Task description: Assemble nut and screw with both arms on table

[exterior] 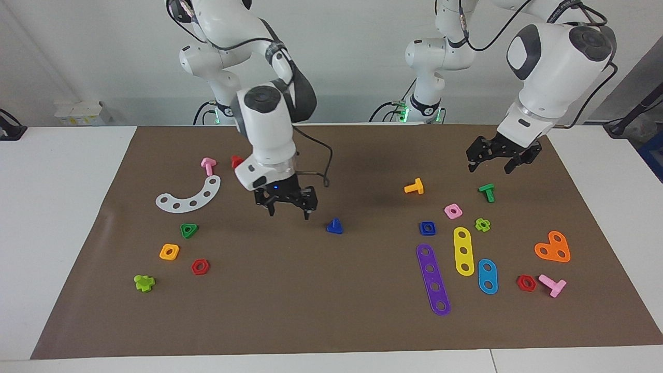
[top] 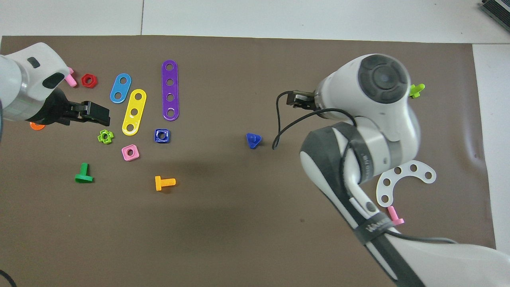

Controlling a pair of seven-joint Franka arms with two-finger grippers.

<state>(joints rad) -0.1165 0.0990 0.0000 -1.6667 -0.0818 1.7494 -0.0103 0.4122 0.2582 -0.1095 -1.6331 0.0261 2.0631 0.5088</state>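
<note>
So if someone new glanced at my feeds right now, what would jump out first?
Probably the dark blue screw standing alone on its triangular head mid-mat, shaft up, with the right gripper open in the air beside it, holding nothing. Next, the bright clutter toward the left arm's end: the dark blue nut beside the purple strip, and the left gripper hanging open above the lime green nut.

screws [exterior: 334, 226]: 7 | nuts [exterior: 428, 228]: 7 | flat plates [exterior: 433, 279]: 5 | arms [exterior: 267, 129]: 2
</note>
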